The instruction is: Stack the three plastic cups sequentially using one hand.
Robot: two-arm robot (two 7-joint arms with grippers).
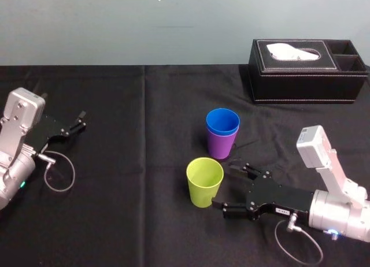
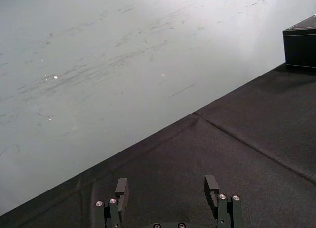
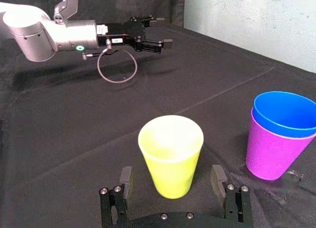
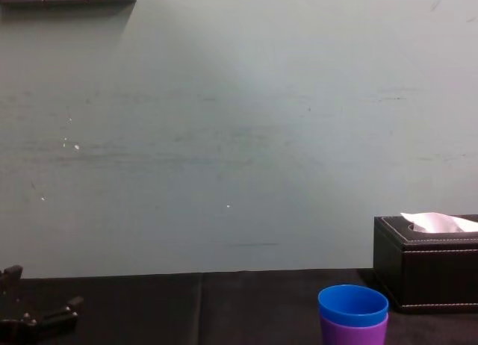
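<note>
Here, the yellow-green cup [image 1: 204,180] is seen standing upright on the black table [image 1: 133,221], mouth up and long axis vertical, narrowing toward its base. It is flanked by the widely spread fingers of the right gripper [image 1: 224,185] (a gap is seen on each side in the right wrist view). Just beyond it, the blue cup [image 1: 222,121] is nested mouth-up in the purple cup [image 1: 221,145], both upright. The left gripper [image 1: 81,120] is held at the table's left, fingers parted around nothing.
</note>
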